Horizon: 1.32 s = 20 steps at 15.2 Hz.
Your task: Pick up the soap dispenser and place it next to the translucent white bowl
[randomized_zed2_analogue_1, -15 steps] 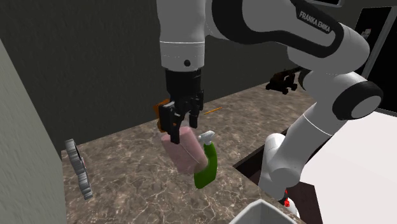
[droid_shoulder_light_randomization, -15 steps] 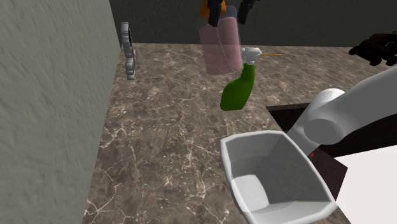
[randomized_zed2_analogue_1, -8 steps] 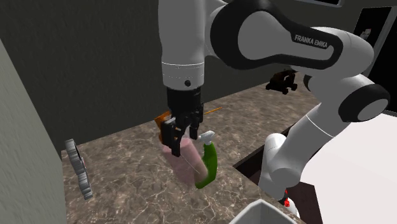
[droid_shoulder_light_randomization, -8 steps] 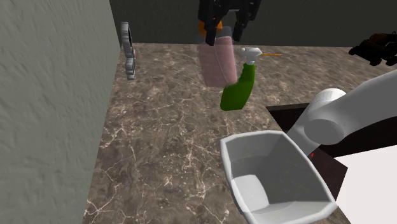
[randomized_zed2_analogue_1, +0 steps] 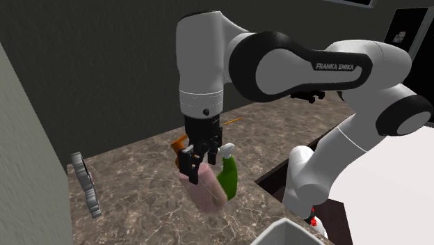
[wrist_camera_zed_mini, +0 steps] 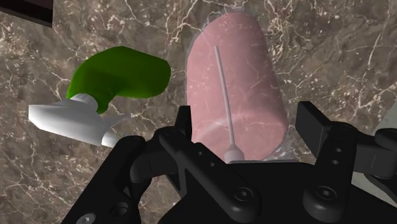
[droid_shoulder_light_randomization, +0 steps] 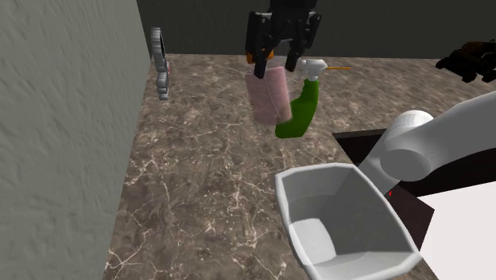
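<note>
From my station I see the all-black two-finger gripper (droid_shoulder_light_randomization: 277, 65) pointing down over the brown marbled stone counter (droid_shoulder_light_randomization: 199, 175), with the pink translucent soap dispenser (droid_shoulder_light_randomization: 270, 95) hanging tilted beneath it, its orange pump head tucked up beside the fingers. On the wrist view the gripper (wrist_camera_zed_mini: 248, 127) has its fingers well apart, and the top end of the soap dispenser (wrist_camera_zed_mini: 232, 83) sits between them. One finger presses against its side and the other meets its pale translucent edge, so I read it as clamped on the bottle rather than merely straddling it. A thin dip tube shows through the pink body. In the second exterior view the gripper (randomized_zed2_analogue_1: 198, 163) carries the soap dispenser (randomized_zed2_analogue_1: 205, 189) slanted over the counter (randomized_zed2_analogue_1: 139, 188); I cannot tell whether its lower end touches the stone. Just beside it, overlapping it in both exterior views, is a green plastic spray bottle with a white trigger head (droid_shoulder_light_randomization: 300, 111), which the wrist view shows lying next to the pink body (wrist_camera_zed_mini: 121, 76). The translucent white bowl (droid_shoulder_light_randomization: 318, 169) sits nearer the stand, apart from the dispenser, toward the shoulder view's lower right.
</note>
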Tool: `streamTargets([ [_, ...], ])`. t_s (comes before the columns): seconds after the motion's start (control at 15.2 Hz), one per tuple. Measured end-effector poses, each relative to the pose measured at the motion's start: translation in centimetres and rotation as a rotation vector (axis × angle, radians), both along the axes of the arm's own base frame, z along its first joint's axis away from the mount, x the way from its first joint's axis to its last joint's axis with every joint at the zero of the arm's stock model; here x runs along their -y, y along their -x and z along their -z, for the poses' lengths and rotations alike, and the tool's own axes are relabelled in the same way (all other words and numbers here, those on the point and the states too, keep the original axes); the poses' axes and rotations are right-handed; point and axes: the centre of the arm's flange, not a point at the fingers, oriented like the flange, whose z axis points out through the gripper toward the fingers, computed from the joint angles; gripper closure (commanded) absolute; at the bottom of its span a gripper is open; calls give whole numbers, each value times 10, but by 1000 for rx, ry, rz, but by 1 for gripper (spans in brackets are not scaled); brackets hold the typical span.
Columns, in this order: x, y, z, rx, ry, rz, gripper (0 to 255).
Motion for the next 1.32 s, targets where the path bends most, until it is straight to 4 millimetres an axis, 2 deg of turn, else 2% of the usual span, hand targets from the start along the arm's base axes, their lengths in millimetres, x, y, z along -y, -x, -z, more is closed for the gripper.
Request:
streamTargets([
  [1.32,0,0,104,6,-4,-1,255],
])
